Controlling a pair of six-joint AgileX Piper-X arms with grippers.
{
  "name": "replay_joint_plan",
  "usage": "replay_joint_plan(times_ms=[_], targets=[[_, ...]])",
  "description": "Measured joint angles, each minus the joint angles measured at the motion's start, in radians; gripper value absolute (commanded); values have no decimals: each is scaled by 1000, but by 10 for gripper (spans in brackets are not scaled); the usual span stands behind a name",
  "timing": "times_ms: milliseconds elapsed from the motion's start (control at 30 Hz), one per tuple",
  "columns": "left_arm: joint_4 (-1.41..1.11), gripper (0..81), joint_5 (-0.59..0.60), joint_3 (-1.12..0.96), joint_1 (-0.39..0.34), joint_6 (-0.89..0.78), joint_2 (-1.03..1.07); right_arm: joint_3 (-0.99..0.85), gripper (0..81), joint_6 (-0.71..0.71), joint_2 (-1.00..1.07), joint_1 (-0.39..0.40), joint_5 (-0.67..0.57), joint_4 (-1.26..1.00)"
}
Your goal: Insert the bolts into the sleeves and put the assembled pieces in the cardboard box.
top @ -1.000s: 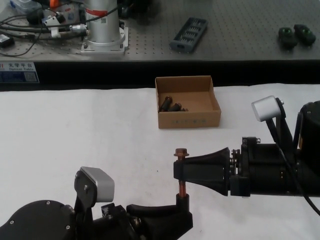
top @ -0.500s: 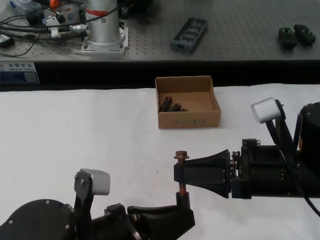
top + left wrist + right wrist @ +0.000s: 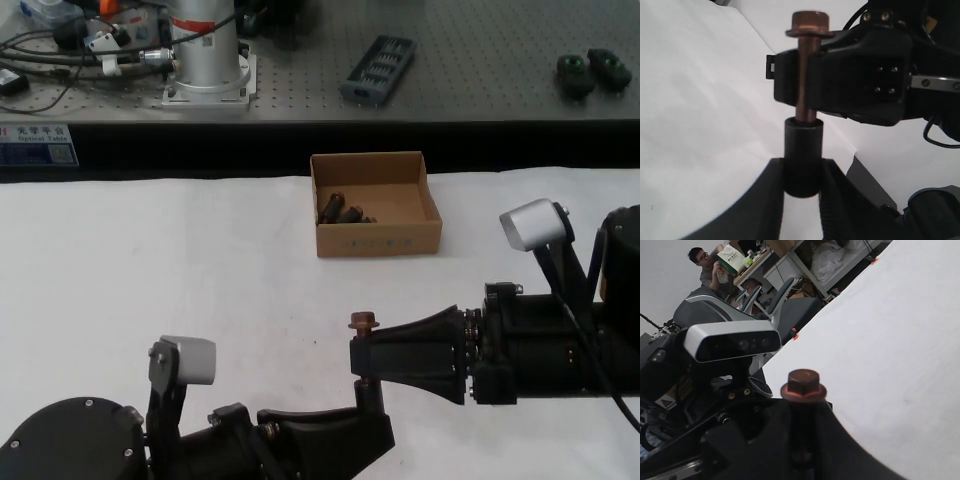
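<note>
Now we see our left gripper [image 3: 802,169] clenched on the sleeve [image 3: 802,139] by the bench's near edge, our right gripper [image 3: 358,360] grasping the bolt [image 3: 807,75], tip in the sleeve's mouth; the cardboard box [image 3: 380,240] sits toward the far edge.
</note>
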Motion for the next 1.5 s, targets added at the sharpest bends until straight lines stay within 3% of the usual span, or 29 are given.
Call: replay_joint_plan(times_ms=[300,400,533,600,833,1133,1300,1500], targets=[[30,44,41,-2,6,111,-2,3,32,0,0,-1,-24,8],[39,44,45,-2,6,153,-2,4,123,-15,0,-3,-50,25],[49,44,46,-2,9,210,-2,4,366,-4,0,-3,-89,41],[66,44,42,-2,16,235,-2,4,394,0,0,-3,-102,47],[91,44,-9,-14,93,388,0,4,358,0,0,-40,-128,75],[133,44,-31,-138,104,497,36,4,358,-11,0,-198,10,75],[183,44,-31,-208,133,510,130,4,351,19,-11,-225,16,103],[279,44,-18,-357,185,522,212,4,138,-120,-103,-226,41,295]])
